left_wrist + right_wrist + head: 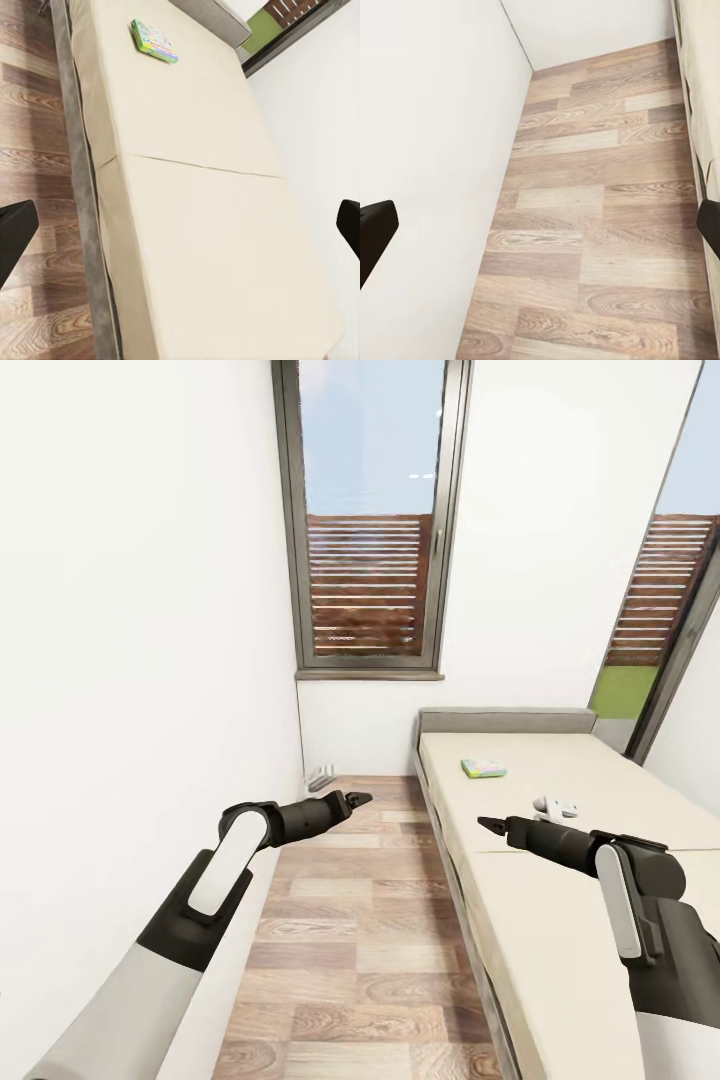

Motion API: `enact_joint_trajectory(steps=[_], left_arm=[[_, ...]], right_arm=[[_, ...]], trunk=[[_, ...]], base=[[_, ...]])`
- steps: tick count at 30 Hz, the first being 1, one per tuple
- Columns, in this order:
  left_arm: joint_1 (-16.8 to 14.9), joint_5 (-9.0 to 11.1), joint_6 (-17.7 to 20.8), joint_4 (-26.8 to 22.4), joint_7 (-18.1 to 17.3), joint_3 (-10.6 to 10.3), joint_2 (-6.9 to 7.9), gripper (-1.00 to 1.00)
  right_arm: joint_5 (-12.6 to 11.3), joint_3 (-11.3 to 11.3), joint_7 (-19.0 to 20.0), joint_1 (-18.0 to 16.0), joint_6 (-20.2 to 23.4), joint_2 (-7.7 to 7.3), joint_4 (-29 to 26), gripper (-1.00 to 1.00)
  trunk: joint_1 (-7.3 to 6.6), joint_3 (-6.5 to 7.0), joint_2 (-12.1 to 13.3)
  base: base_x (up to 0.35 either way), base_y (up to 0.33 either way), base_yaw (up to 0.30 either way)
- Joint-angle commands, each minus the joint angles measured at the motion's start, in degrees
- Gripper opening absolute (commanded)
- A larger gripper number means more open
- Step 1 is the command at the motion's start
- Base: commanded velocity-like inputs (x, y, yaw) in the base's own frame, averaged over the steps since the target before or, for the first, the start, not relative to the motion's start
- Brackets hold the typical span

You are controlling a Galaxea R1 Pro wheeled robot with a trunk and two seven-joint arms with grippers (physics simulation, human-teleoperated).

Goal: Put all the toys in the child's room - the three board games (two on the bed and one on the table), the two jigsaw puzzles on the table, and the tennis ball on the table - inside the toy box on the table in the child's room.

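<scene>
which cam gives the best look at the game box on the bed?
Left wrist view: the flat green-edged printed game box lies unobstructed on the beige mattress, its printed top face readable as colourful. Head view shows it smaller, near the headboard. Right wrist view looks at wood floor and white wall.

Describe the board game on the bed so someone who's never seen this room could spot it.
Start at the bed, the wide beige mattress right of the wood floor. Near its grey headboard lies the board game, a small flat box. Its green edge and bright printed top distinguish it from the white object lying nearer.
</scene>
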Motion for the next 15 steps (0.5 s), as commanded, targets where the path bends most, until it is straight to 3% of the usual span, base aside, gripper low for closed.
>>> enact_joint_trajectory(steps=[1, 7, 15], left_arm=[[-0.04, 0.60, 0.10, -0.05, 0.59, -0.01, 0.01, 1.00], [-0.04, 0.60, 0.15, -0.05, 0.62, -0.01, 0.07, 1.00], [-0.04, 0.55, 0.15, -0.05, 0.64, -0.01, 0.10, 1.00]], right_arm=[[-0.14, -0.07, 0.09, -0.04, 0.31, 0.00, -0.04, 1.00], [-0.18, -0.07, 0.08, -0.04, 0.31, -0.04, -0.08, 1.00], [-0.20, -0.08, 0.10, -0.02, 0.31, -0.05, -0.10, 1.00]], trunk=[[0.00, -0.07, -0.04], [0.00, -0.07, -0.04], [0.00, -0.07, -0.04]], base=[[0.021, 0.002, 0.000], [0.093, 0.001, 0.000], [0.242, 0.000, 0.000]])
